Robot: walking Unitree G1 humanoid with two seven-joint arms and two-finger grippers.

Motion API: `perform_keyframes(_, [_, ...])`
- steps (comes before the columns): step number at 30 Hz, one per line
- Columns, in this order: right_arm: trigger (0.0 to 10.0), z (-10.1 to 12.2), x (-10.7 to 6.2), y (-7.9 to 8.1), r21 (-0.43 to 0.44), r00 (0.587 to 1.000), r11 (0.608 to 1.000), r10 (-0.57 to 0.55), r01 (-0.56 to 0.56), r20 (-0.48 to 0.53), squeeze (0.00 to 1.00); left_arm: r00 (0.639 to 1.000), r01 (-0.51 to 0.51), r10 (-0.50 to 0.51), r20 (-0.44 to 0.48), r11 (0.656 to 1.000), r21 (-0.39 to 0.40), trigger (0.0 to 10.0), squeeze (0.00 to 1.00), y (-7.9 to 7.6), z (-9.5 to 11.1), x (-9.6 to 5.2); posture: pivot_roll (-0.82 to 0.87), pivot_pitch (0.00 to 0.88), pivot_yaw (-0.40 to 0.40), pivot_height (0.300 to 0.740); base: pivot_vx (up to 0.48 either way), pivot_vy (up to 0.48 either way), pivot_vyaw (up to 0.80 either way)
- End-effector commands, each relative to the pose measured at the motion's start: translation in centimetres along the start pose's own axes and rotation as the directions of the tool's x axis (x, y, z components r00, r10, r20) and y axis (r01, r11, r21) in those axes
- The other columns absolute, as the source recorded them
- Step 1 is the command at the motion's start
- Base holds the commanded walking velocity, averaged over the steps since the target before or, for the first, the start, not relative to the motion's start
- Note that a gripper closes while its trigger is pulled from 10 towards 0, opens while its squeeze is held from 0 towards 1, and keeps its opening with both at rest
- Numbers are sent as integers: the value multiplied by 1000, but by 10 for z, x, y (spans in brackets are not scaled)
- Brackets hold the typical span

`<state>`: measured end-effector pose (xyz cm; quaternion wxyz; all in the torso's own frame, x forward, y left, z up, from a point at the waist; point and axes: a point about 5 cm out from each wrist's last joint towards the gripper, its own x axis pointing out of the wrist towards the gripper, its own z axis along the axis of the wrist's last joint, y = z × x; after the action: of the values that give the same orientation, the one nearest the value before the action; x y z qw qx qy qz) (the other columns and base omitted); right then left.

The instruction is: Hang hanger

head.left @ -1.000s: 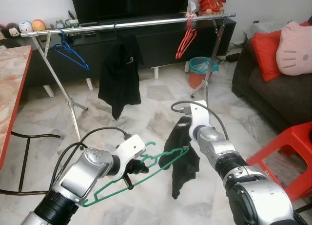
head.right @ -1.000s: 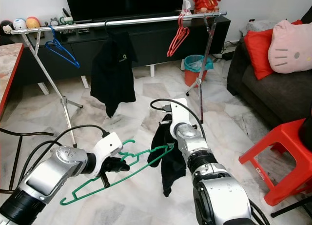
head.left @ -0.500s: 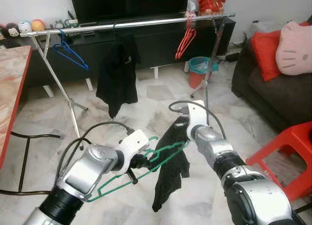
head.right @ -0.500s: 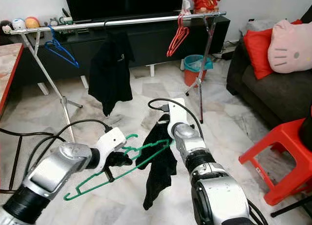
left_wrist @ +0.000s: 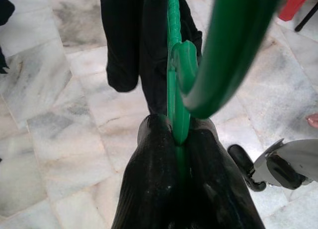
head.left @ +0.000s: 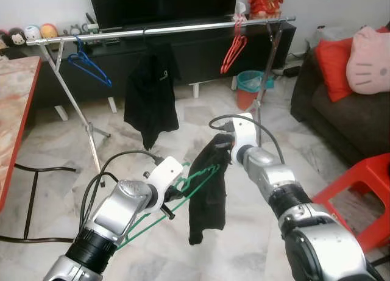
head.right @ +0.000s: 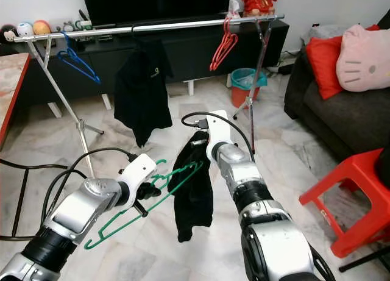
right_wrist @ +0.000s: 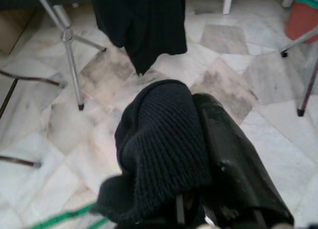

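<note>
My left gripper (head.left: 175, 188) is shut on a green plastic hanger (head.right: 178, 178) just below its hook; the wrist view shows its fingers (left_wrist: 198, 154) clamped on the green neck. The hanger slants up to the right, and its raised arm passes in front of a black knitted garment (head.left: 207, 192). My right gripper (head.left: 223, 142) is shut on the top of that garment, whose folds bulge over its fingers (right_wrist: 233, 159). The garment hangs limp above the floor. The silver clothes rail (head.left: 183, 28) stands farther ahead.
On the rail hang a blue hanger (head.left: 89, 65), a black shirt (head.left: 149, 92) and a red hanger (head.left: 233, 49). A teal-lined red bin (head.left: 250, 89) stands behind the rail's right leg. A dark sofa (head.left: 341, 116) and red stool (head.left: 365, 183) are right; a table (head.left: 15, 104) is left.
My right gripper has risen and moved forward with the garment. The left gripper has tilted the hanger up, and its arm now sits higher in front of the garment.
</note>
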<state>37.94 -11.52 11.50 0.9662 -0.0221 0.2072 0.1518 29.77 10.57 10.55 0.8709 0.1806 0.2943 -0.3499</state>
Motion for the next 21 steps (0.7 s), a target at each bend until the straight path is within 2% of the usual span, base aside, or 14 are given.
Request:
perform_keyframes(1, [10000, 0, -3, -6, -27, 1000, 1000, -10, 10, 2, 0, 1000, -17, 17, 13, 1000, 9, 10000, 0, 5, 1, -4, 42, 0, 5, 740, 0, 0, 0])
perform_keyframes(5, [10000, -11, -7, -13, -33, 999, 999, -32, 32, -28, 0, 998, -41, 40, 42, 999, 8, 10000, 0, 9, 4, -6, 46, 0, 5, 740, 0, 0, 0])
perform_keyframes(10, [10000, -13, -10, -5, -61, 999, 998, 4, -6, -39, 0, 991, -46, 50, 120, 998, -38, 10000, 0, 9, 15, -5, 46, 0, 1, 740, 0, 0, 0])
perform_keyframes(13, [10000, -13, -13, -7, -57, 999, 998, 3, -5, -38, 0, 990, -16, 24, 137, 998, -61, 10000, 0, 6, 17, -5, 44, 0, 1, 740, 0, 0, 0])
perform_keyframes(18, [10000, -11, -18, -4, -59, 999, 998, 33, -35, -33, 0, 989, 74, -68, 129, 996, -44, 10000, 0, -4, 13, -5, 43, 0, 2, 740, 0, 0, 0])
perform_keyframes(21, [10000, -13, -20, -8, -83, 999, 997, -1, -2, -44, 0, 981, 149, -145, 131, 989, -20, 10000, 0, -11, 12, -10, 44, 0, 2, 740, 0, 0, 0])
